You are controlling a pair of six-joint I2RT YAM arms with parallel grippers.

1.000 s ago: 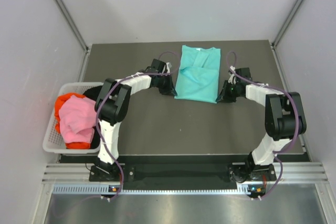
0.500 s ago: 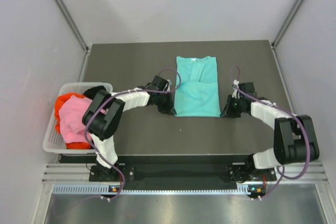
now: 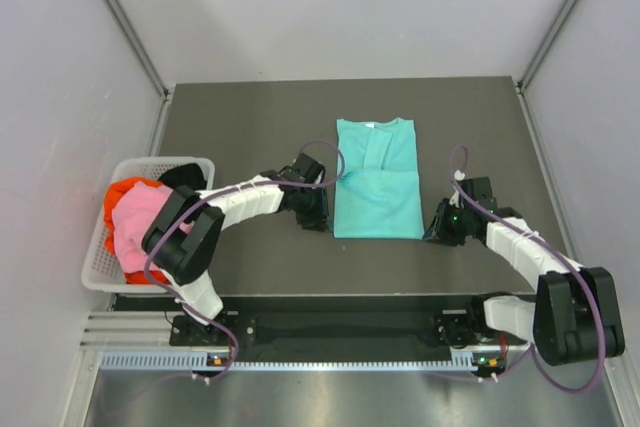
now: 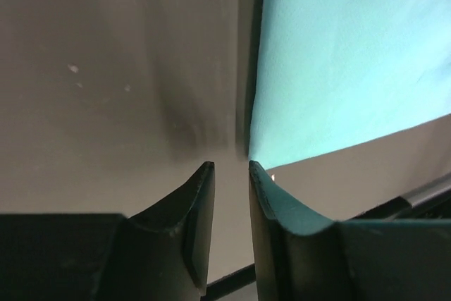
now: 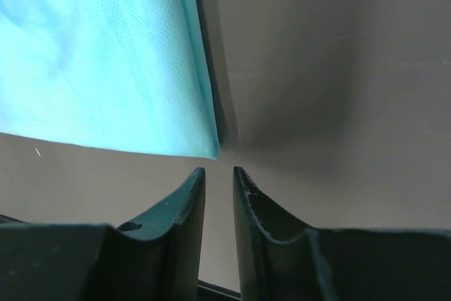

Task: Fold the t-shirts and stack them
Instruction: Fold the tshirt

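Teal t-shirt (image 3: 376,182) lies flat on the table, looks partly folded. Left gripper (image 4: 229,170) and right gripper (image 5: 218,173) sit at its near corners, fingers barely parted, empty. Pink t-shirt (image 3: 145,227), red-orange t-shirt (image 3: 125,192) and black t-shirt (image 3: 180,177) heaped in basket (image 3: 95,269) well left, untouched.

Ahead of the left gripper (image 4: 230,174) jaws, bare table (image 4: 106,89) runs free on their left side; the teal shirt (image 4: 352,54) corner lies just beyond the right jaw tip, its edge blocking that side. At the right gripper (image 5: 219,174), the shirt corner sits just off the left jaw, with open table ahead and rightward. Both narrow gaps hold nothing. The basket (image 3: 140,162) stands well left of the left jaws
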